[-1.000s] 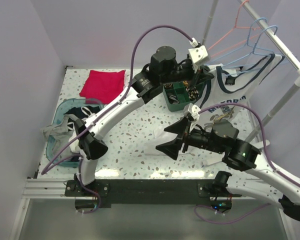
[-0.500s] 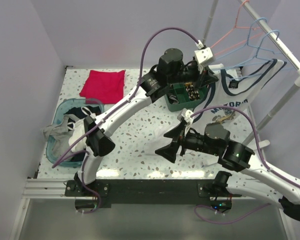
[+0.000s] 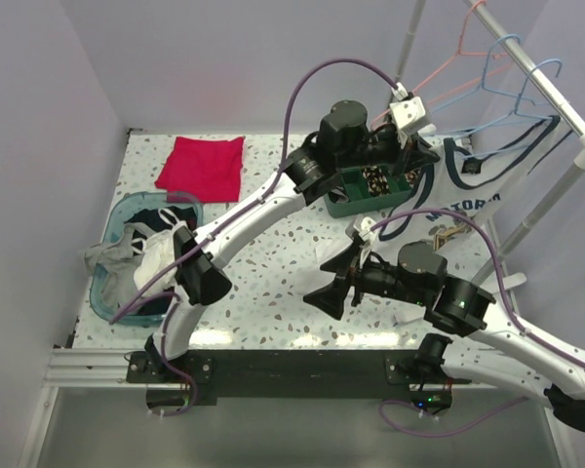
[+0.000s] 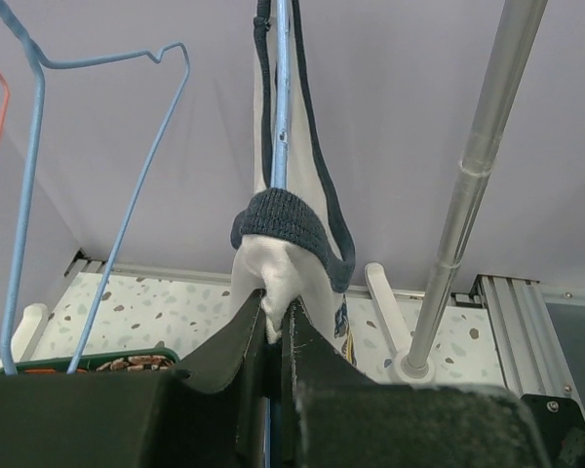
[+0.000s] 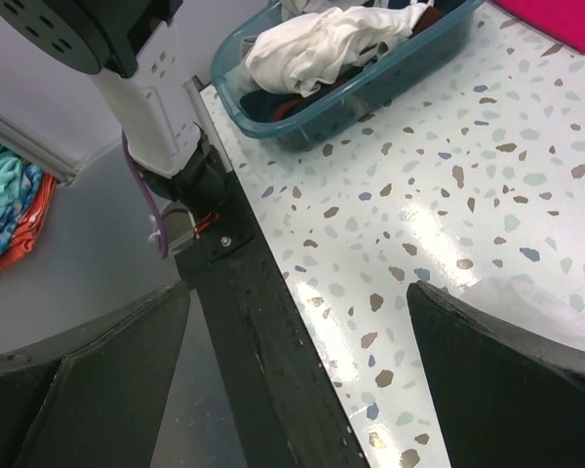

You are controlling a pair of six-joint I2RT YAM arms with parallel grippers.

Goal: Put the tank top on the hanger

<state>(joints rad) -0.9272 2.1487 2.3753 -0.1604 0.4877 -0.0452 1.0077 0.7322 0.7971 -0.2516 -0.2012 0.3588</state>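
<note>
The tank top (image 3: 465, 183) is white with navy trim and hangs at the back right, below the rail. My left gripper (image 3: 421, 146) is raised and shut on a bunch of its white fabric. In the left wrist view the fabric (image 4: 273, 268) is pinched between the closed jaws (image 4: 276, 310). A navy-trimmed strap rises from the fabric, with a thin light-blue hanger (image 4: 281, 107) wire running up inside it. Light-blue hangers (image 3: 515, 93) hang on the rail. My right gripper (image 3: 333, 283) is open and empty, well above the table's front (image 5: 297, 292).
A pink hanger (image 3: 447, 86) hangs left of the blue ones. A second blue hanger (image 4: 107, 195) shows left of the strap. The metal rail (image 3: 531, 78) and its post (image 4: 468, 185) stand at the right. A green tray (image 3: 366, 193), a red cloth (image 3: 203, 164) and a teal basket (image 3: 136, 255) are on the table.
My left gripper has moved right toward the rail, carrying the tank top with it. My right arm has moved down, still open.
</note>
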